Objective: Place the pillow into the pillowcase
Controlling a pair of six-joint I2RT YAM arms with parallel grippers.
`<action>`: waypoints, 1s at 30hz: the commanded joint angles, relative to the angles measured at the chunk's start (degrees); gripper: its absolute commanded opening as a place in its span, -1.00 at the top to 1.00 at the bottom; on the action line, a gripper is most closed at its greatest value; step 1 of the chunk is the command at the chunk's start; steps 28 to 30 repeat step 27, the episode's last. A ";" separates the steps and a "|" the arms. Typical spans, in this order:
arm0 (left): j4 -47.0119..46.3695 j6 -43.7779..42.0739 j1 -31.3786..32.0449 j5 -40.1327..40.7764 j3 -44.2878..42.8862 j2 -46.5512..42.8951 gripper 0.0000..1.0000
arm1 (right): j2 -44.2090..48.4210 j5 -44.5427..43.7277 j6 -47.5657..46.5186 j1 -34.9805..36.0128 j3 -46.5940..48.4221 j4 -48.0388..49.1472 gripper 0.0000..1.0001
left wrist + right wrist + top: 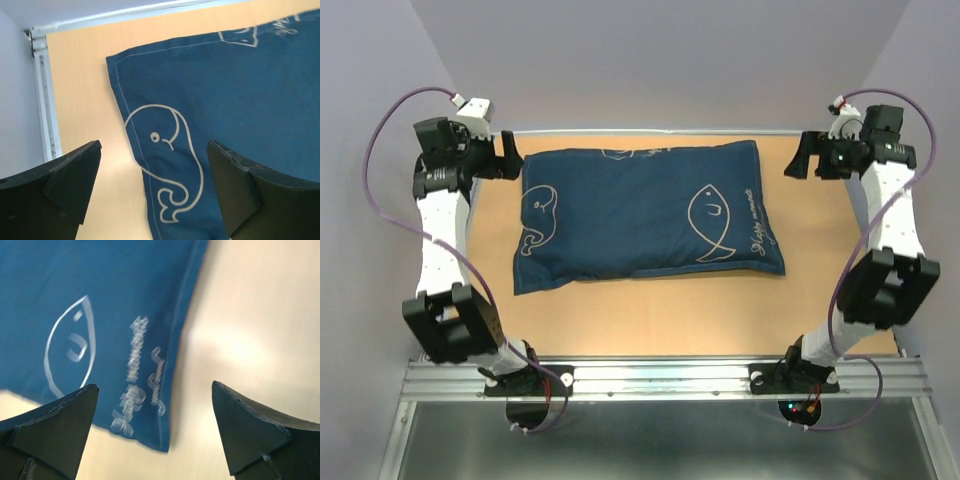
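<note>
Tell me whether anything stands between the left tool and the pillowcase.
Nothing visible does. The open left tool is by the far-left corner of the pillowcase, and its wrist view shows only the case and the table between its fingers.

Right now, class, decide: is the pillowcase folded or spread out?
Spread out: the pillowcase lies full-length on the table, its whale and fish drawings both uncovered.

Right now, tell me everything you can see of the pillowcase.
The pillowcase is dark navy cloth with white line drawings: a whale at its left end, a fish and script lettering at its right. It lies plump on the wooden table. The left gripper and right gripper stand open beside it, not touching.
</note>
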State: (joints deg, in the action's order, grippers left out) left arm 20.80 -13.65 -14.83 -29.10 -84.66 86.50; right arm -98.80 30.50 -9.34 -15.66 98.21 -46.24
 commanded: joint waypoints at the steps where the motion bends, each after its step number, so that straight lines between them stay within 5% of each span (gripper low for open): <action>1: 6.27 -9.37 1.03 -5.52 6.86 -4.58 -0.97 | 6.07 4.91 -9.89 0.89 -9.16 -8.07 -1.00; 8: 3.20 -10.09 11.92 -0.95 25.75 -13.72 -0.97 | 13.01 4.05 -12.28 2.39 -23.50 -8.43 -1.00; 14: -0.40 -5.43 16.41 4.83 32.79 -15.92 -0.97 | 17.23 -0.78 -11.13 2.48 -33.43 -6.24 -1.00; 30: -4.71 -3.93 16.68 12.66 33.69 -20.49 -0.97 | 21.98 -3.08 -10.87 2.56 -38.54 -3.25 -1.00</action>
